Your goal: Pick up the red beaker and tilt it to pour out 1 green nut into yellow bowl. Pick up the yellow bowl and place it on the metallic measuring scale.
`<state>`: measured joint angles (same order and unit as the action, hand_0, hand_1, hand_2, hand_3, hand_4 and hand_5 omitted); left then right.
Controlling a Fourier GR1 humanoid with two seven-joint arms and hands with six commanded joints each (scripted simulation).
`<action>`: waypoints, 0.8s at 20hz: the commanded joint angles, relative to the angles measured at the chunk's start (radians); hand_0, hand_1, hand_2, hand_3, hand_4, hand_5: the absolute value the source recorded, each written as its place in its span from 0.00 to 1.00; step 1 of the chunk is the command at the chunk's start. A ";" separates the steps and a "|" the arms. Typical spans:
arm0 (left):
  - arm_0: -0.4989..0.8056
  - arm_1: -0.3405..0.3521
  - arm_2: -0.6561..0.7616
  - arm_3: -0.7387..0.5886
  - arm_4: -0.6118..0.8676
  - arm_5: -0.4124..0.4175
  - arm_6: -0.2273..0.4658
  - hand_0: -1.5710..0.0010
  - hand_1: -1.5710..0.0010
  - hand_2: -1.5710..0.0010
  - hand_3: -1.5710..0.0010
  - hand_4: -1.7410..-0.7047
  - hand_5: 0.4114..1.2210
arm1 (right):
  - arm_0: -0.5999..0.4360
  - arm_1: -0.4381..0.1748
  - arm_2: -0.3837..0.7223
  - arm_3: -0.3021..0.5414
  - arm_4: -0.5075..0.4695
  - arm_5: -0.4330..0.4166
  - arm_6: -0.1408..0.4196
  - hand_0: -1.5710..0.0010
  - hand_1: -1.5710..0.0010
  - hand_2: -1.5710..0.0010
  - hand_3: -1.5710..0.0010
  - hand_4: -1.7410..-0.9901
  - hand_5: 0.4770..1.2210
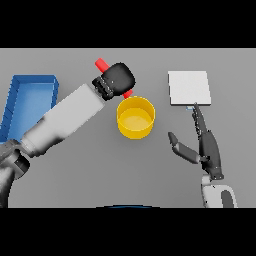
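My left hand (118, 78) is shut on the red beaker (102, 64), which lies tilted; one red end sticks out at the hand's upper left and the other end shows at the yellow bowl's (135, 118) far rim. The bowl stands at the table's middle, and no nut lies inside. The metallic measuring scale (189, 88), a pale square plate, sits to the bowl's right at the back. My right hand (207, 147) rests open in front of the scale, fingers straight and pointing at its near edge, thumb spread toward the bowl.
A blue tray (30, 97) stands at the table's left side, partly behind my left forearm (65, 120).
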<state>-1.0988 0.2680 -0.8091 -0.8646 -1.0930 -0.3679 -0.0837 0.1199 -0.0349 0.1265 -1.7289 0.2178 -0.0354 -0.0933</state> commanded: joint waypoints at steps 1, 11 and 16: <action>-0.004 0.010 -0.024 0.001 -0.022 0.005 -0.019 0.00 0.00 0.00 0.03 0.01 1.00 | 0.004 0.001 -0.001 -0.002 -0.001 -0.002 -0.004 1.00 1.00 1.00 1.00 0.73 0.14; -0.096 0.001 -0.218 0.039 -0.213 0.042 -0.103 0.00 0.00 0.00 0.00 0.01 1.00 | -0.008 0.003 -0.003 0.006 0.010 -0.014 -0.005 1.00 1.00 1.00 1.00 0.81 0.13; -0.160 -0.019 -0.283 0.063 -0.291 0.051 -0.117 0.00 0.00 0.00 0.00 0.01 1.00 | -0.009 0.003 -0.005 -0.006 -0.002 -0.009 0.004 1.00 1.00 1.00 1.00 0.81 0.13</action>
<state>-1.2589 0.2489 -1.0922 -0.8021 -1.3845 -0.3169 -0.1994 0.1104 -0.0313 0.1213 -1.7353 0.2157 -0.0439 -0.0894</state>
